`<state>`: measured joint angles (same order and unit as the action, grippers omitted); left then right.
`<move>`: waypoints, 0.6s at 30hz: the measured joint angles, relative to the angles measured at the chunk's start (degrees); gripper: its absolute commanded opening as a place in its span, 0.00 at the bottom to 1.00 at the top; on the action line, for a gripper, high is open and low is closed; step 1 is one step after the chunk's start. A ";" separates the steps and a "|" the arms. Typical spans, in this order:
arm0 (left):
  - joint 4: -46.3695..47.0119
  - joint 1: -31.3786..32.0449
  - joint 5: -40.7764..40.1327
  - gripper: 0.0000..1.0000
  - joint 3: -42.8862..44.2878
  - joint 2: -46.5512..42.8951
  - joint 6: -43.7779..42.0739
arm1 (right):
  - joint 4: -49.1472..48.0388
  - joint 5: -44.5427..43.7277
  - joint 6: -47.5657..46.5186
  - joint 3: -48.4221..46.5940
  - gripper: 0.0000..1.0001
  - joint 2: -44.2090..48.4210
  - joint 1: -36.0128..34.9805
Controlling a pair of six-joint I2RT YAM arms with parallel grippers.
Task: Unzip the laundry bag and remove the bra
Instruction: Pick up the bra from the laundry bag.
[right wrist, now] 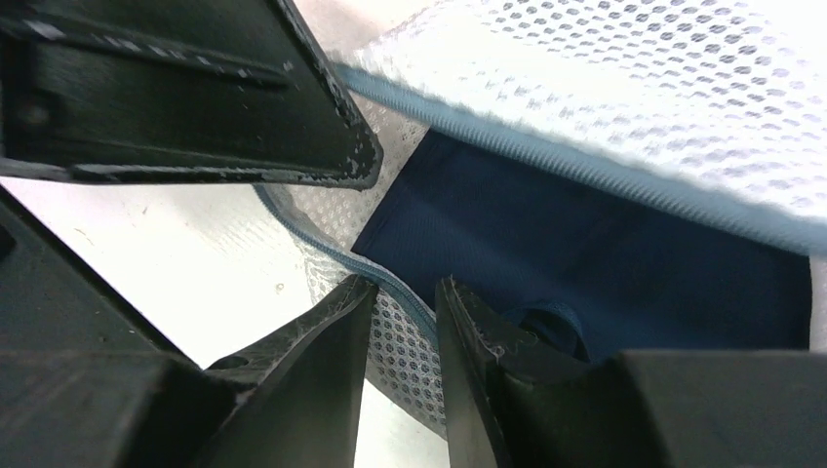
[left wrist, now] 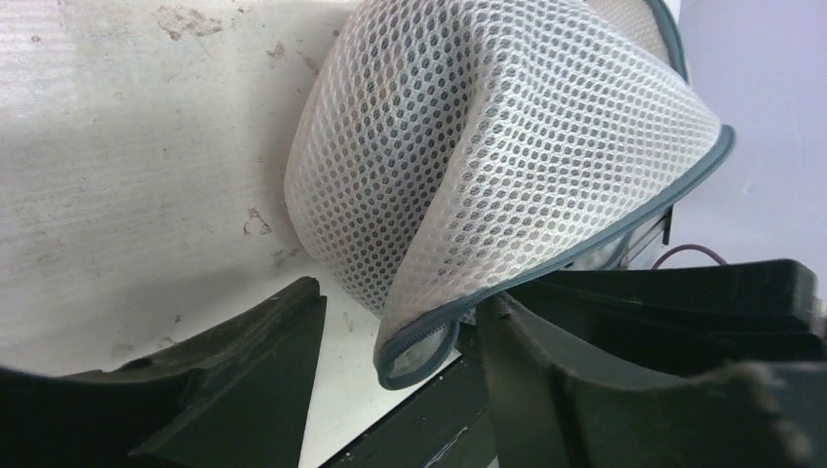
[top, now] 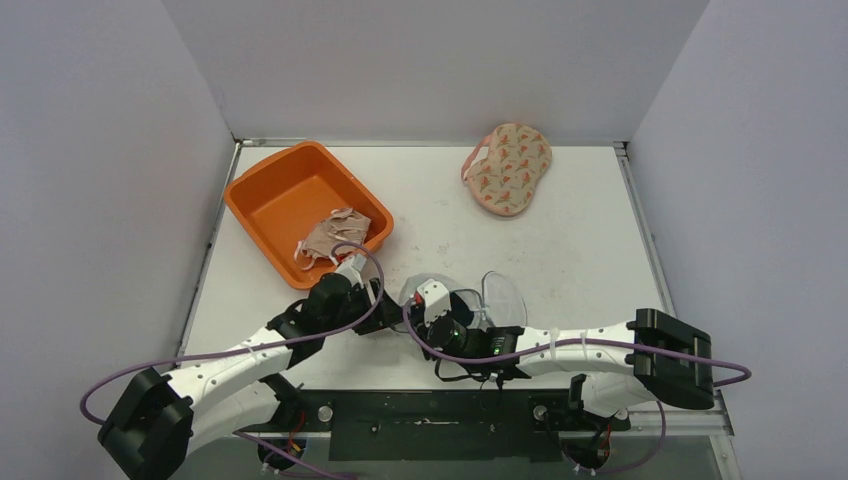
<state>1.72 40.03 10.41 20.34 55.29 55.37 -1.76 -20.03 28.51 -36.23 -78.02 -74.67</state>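
Both my claws are working at the laundry bag (top: 488,303), which is lying near the front edge of the table (top: 580,240).
My right claw (right wrist: 408,288) is straddling the bag's lower zipper edge with partly open fingers; the mouth is gaping above it, and the dark blue bra (right wrist: 585,263) is lying inside. My left claw (left wrist: 405,297) is standing apart, its fingers straddling a mesh corner without clamping it. An orange tub (top: 270,190) is sitting well apart, far left.

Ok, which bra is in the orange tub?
The beige bra; the patterned bra lies on the table, the dark blue bra inside the mesh bag.
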 measured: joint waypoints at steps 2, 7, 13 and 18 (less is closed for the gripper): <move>0.20 0.00 0.07 0.23 0.02 1.36 -0.04 | -1.01 0.20 0.35 0.20 0.38 0.00 0.00; 0.52 0.07 -0.59 0.00 0.04 5.46 -0.94 | -1.53 0.37 1.14 0.44 0.60 0.90 -0.09; 0.76 0.37 -2.12 0.00 0.07 5.88 -2.10 | 0.15 -4.28 2.49 0.48 0.75 8.17 -0.70; 0.66 0.44 -2.69 0.00 0.55 5.66 -3.02 | 5.29 -8.52 2.58 -4.96 0.74 4.92 -0.81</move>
<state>2.37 40.47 7.73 20.88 60.95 52.36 3.53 -28.56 31.09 -41.19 -73.10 -75.48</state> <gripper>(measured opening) 0.017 0.753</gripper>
